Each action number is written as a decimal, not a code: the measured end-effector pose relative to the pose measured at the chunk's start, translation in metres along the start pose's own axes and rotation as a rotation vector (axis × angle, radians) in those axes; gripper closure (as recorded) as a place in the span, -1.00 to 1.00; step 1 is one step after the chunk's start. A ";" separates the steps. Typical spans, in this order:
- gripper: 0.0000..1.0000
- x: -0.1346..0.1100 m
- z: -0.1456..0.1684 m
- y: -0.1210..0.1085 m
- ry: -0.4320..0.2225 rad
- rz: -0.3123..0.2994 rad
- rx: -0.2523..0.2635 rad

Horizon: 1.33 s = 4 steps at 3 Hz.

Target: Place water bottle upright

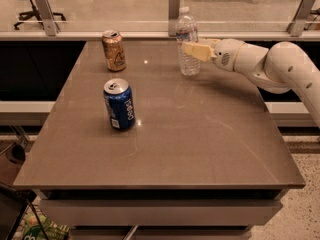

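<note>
The water bottle (186, 31) is clear and ribbed, with a white cap and a white label. It stands upright at the back of the brown table (200, 139), right of centre, with its base on or just above the tabletop. My gripper (189, 49) reaches in from the right on a white arm. Its cream fingers (197, 51) are closed around the bottle's middle, the near one in front of the bottle.
A blue Pepsi can (119, 104) stands upright left of centre. A gold can (114, 50) stands upright at the back left. A low glass barrier with metal posts (173, 6) runs just behind the table's back edge, close to the bottle.
</note>
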State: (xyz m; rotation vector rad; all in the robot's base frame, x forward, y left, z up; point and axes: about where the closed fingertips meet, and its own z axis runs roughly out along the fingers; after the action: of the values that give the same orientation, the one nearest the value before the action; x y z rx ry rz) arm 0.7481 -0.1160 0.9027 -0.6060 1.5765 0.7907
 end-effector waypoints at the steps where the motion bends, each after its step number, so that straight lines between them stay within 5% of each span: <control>1: 1.00 0.014 0.001 -0.006 -0.015 0.030 0.008; 4: 1.00 0.008 0.000 -0.005 -0.015 0.030 0.008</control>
State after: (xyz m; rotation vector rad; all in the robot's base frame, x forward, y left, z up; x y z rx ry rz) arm 0.7506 -0.1184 0.8942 -0.5706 1.5776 0.8098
